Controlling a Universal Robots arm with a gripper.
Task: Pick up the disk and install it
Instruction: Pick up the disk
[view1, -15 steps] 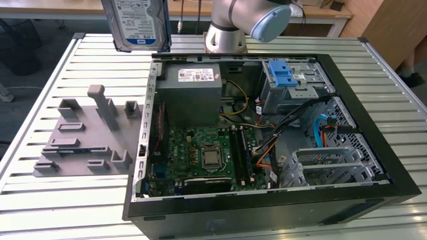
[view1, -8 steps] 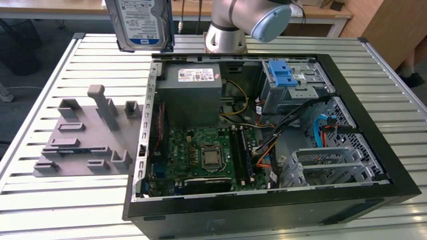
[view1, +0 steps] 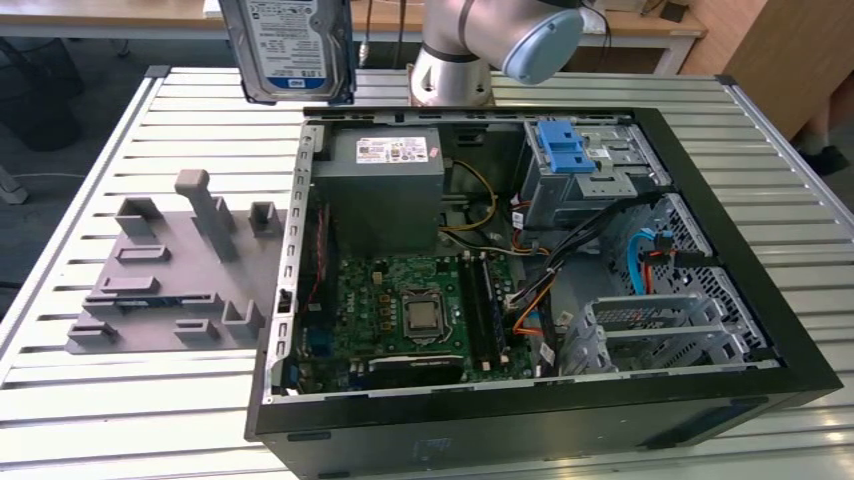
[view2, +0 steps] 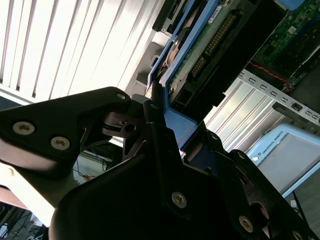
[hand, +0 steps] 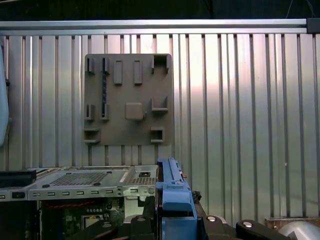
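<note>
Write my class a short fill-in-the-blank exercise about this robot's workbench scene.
1. The gripper is shut on the disk's ___ plastic rail.
2. The computer case lies with its side ___.
3. The grey plate lies on the exterior view's ___ of the case.
Missing words: blue; open; left.

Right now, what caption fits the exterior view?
The disk held upright above the table; below, the open computer case and the grey fixture.
</note>
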